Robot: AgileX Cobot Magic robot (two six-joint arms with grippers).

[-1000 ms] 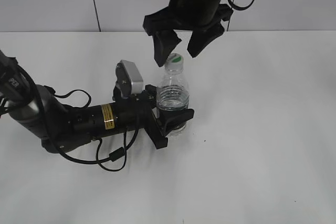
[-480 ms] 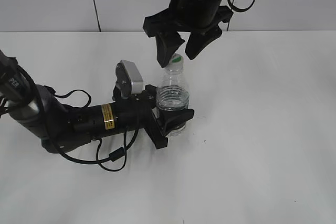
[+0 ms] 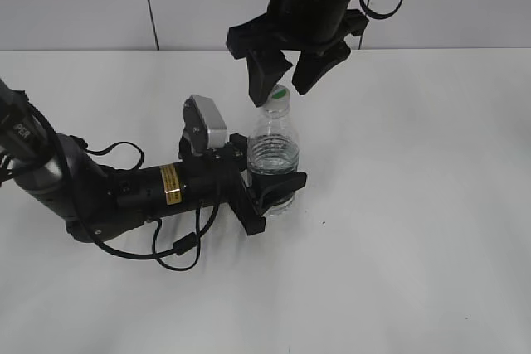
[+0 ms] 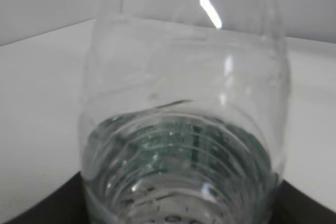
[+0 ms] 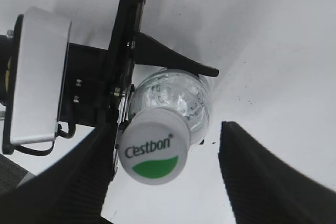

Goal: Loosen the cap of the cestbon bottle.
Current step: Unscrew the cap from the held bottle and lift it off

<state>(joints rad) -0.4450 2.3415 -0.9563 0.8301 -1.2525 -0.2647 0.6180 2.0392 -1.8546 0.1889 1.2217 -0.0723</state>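
Cestbon bottle (image 3: 273,155): clear ribbed plastic, upright on the white table (image 3: 415,205), near the table's middle; taken here as the landmark. Some water fills its lower body, seen close up in the left wrist view (image 4: 184,129), where green tints show through the ribs. Cap (image 3: 280,94): white, round, seated on the bottle's neck; the right wrist view (image 5: 155,152) shows its top with the printed name and a green patch along one edge. Left end effector (image 3: 270,192): reaches in low from the bottle's left, its arm lying almost flat along the table; black fingers closed around the bottle's lower body, one on the near side, one on the far side, both in contact, so the bottle is gripped. A silver-grey camera housing (image 3: 205,124) sits on this arm's wrist, just left of the bottle. Right end effector (image 3: 281,90): hangs directly above the bottle, pointing down, fingers spread wider than the cap; one finger (image 5: 79,182) stands just left of the cap, the other (image 5: 262,177) further off on the right. Whether the left finger touches the cap cannot be told; the right one is clear of it, and nothing is held.
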